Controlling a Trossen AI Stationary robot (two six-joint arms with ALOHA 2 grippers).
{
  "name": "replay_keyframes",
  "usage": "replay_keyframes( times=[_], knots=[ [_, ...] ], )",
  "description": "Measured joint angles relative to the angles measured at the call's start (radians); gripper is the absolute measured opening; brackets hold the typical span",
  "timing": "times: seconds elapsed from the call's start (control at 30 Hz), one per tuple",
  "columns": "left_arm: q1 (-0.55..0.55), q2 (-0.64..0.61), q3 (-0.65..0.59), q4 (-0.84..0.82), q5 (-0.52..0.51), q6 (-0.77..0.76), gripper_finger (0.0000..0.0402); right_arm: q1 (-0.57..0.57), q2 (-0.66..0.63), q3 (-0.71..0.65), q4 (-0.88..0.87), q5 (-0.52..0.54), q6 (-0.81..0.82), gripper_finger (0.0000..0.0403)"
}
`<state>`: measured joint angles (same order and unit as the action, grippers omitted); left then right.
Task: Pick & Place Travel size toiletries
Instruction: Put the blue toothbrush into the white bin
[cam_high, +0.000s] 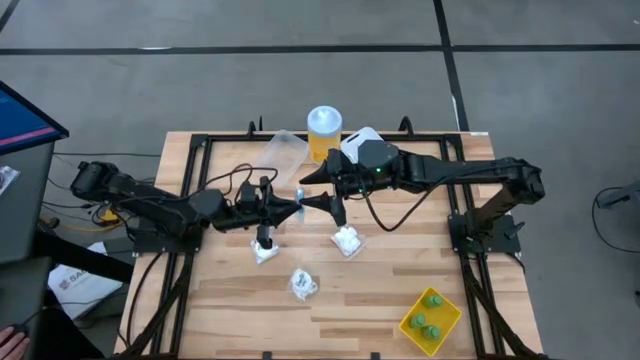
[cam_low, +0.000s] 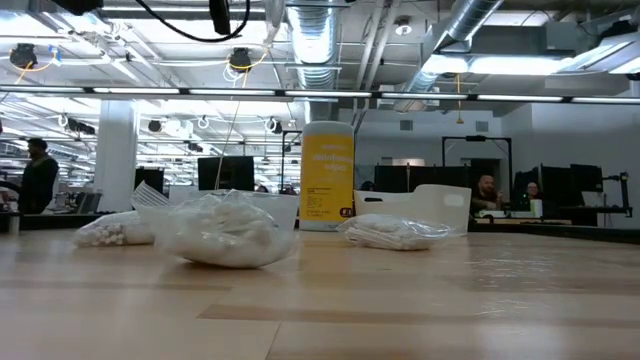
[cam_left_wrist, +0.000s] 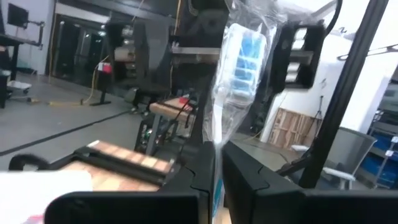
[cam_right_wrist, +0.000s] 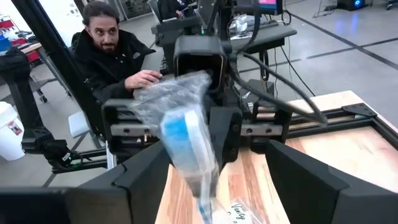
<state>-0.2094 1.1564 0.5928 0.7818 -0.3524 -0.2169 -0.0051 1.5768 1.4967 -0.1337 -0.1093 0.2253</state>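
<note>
The high view looks straight down from above on the whole tabletop (cam_high: 340, 300) and both arms, from some distance. The low view sits at the height of the tabletop (cam_low: 320, 300) and faces level across it into the room behind; a clear packet (cam_low: 225, 232) lies very near to it. The yellow jar (cam_high: 324, 130) in the high view is the same jar (cam_low: 327, 176) that stands far back in the low view. The left wrist view looks forward past its own fingers (cam_left_wrist: 239, 180), very close to a clear bag (cam_left_wrist: 239, 68). The right wrist view faces the opposite way and shows the same bag (cam_right_wrist: 180, 124), with a seated person (cam_right_wrist: 109, 56) beyond.
</note>
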Motion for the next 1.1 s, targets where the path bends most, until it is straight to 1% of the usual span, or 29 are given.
replay_keyframes(
  times=[0.1, 0.2, 0.37, 0.6, 0.67, 0.83, 0.93, 1.0, 1.1],
  knots=[
    [0.021, 0.006, 0.014, 0.004, 0.028, 0.0, 0.0013, 0.0, 0.0, 0.0, 0.0, 0.0, -0.008, 0.0252],
    [0.033, 0.014, 0.019, 0.007, 0.062, -0.003, 0.0013, 0.0, 0.0, 0.0, 0.0, -0.004, -0.023, 0.023],
    [0.041, 0.053, 0.029, 0.005, 0.075, -0.032, 0.0014, -0.004, 0.0, 0.0, -0.001, -0.048, -0.024, 0.017],
    [0.042, 0.071, 0.057, 0.002, 0.074, -0.027, 0.0014, -0.006, 0.0, 0.0, 0.002, -0.051, -0.053, 0.0077],
    [0.042, 0.071, 0.057, 0.003, 0.073, -0.027, 0.0014, -0.01, 0.0, 0.0, 0.003, -0.053, -0.054, 0.0058],
    [0.041, 0.071, 0.057, 0.003, 0.073, -0.025, 0.0014, -0.011, -0.001, 0.0, 0.003, -0.054, -0.068, 0.0059],
    [0.044, 0.071, 0.057, 0.003, 0.07, -0.016, 0.0017, -0.011, 0.0, 0.0, 0.002, -0.054, -0.068, 0.0081],
    [0.044, 0.071, 0.057, 0.003, 0.068, 0.011, 0.0024, -0.015, -0.003, 0.0, -0.001, -0.053, -0.068, 0.0092],
    [0.044, 0.07, 0.059, 0.008, 0.07, 0.037, 0.0048, -0.025, -0.009, 0.0, -0.004, -0.053, -0.063, 0.009]
  ],
)
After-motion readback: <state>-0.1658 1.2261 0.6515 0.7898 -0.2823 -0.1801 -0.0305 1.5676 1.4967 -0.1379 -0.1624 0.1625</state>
